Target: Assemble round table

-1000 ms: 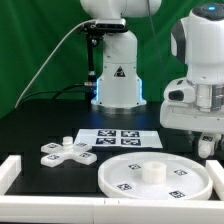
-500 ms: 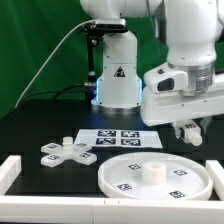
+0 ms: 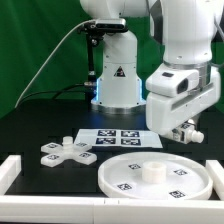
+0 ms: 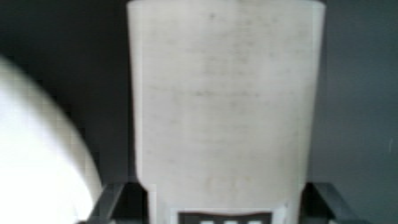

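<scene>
Lifted and tilted since a second ago, up from the edge of the one round disc [image 3: 118, 172], with gripper [image 3: 188, 130] jaws clamped on one leg [image 4: 222, 100]: smooth white plastic cylinder, aloft at the exterior view's right, long axis crosswise to the grip. Flat below: one four-armed cross base [image 3: 65, 152], tagged.

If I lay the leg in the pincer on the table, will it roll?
The leg looks round and smooth-sided, so on its side it would probably roll. Stood on end it might tip, being taller than wide. It appears rigid plastic, unlikely to flex.
</scene>
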